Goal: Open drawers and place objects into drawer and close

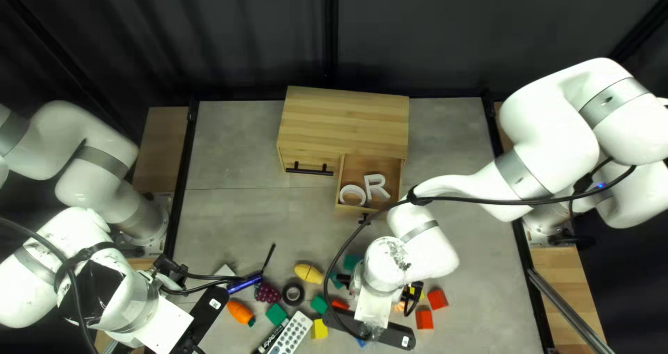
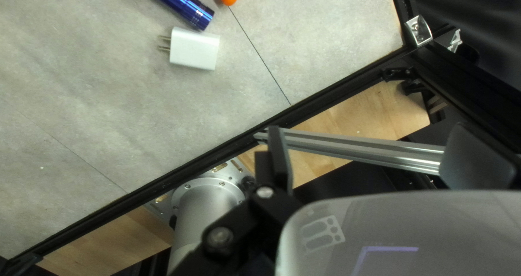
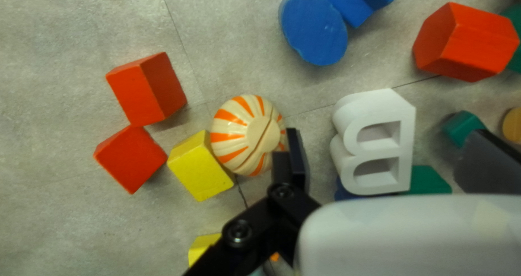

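- Holds right claw (image 3: pixel 389 148) released astride white letter B (image 3: pixel 407 140); left claw (image 2: pixel 369 146) also released, but away from it.
- Finds open drawer (image 1: pixel 357 168) at twelve o'clock from there.
- Could descend onto adjacent striped ball (image 3: pixel 230 137), skewing grip.

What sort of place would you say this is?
Probably a robotics lab or test station: my left arm and right arm flank a table, a dark curtain hangs behind, and a wooden cabinet and toy blocks look like practice props.
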Robot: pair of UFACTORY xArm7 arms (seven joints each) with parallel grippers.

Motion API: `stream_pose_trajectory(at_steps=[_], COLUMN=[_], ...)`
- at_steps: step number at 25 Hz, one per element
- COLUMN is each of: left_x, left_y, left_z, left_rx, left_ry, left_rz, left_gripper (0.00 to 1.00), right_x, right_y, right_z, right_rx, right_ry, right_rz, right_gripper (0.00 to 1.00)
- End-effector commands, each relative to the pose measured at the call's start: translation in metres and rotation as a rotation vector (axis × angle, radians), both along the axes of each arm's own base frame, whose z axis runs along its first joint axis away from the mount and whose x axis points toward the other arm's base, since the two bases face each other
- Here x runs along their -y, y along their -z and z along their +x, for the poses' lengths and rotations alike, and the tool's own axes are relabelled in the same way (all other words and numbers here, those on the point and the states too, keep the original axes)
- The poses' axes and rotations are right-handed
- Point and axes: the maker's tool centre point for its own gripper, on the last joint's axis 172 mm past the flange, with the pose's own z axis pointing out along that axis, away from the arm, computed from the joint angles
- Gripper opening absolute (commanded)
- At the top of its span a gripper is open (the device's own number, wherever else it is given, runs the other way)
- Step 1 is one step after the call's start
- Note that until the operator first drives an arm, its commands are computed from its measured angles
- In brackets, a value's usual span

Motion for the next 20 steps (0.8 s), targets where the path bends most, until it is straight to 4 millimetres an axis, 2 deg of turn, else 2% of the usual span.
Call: stream_pose_trajectory(at_steps=[1, 5, 7, 8, 10, 12, 17, 20], left_x=[0.0, 0.0, 0.0, 0.0, 0.0, 0.0, 0.0, 0.0], left_y=[0.0, 0.0, 0.0, 0.0, 0.0, 0.0, 0.0, 0.0], left_z=[0.0, 0.0, 0.0, 0.0, 0.0, 0.0, 0.0, 0.0], left_rx=[0.0, 0.0, 0.0, 0.0, 0.0, 0.0, 0.0, 0.0], left_ry=[0.0, 0.0, 0.0, 0.0, 0.0, 0.0, 0.0, 0.0], left_rz=[0.0, 0.0, 0.0, 0.0, 0.0, 0.0, 0.0, 0.0], left_gripper=[1.0, 1.0, 1.0, 1.0, 1.0, 1.0, 1.0, 1.0], right_x=[0.004, 0.006, 0.008, 0.009, 0.011, 0.012, 0.014, 0.013], right_y=[0.014, 0.024, 0.024, 0.024, 0.023, 0.024, 0.024, -0.002], right_z=[0.005, 0.005, 0.004, 0.004, 0.002, 0.002, 0.004, 0.009], right_rx=[-0.01, -0.019, -0.021, -0.02, -0.02, -0.019, -0.021, -0.037], right_ry=[-0.006, -0.008, -0.003, -0.001, 0.006, 0.01, 0.019, 0.056], right_rz=[-0.014, -0.027, -0.034, -0.036, -0.041, -0.043, -0.048, -0.066], right_gripper=[1.0, 0.96, 0.84, 0.52, 0.13, 0.14, 0.08, 0.04])
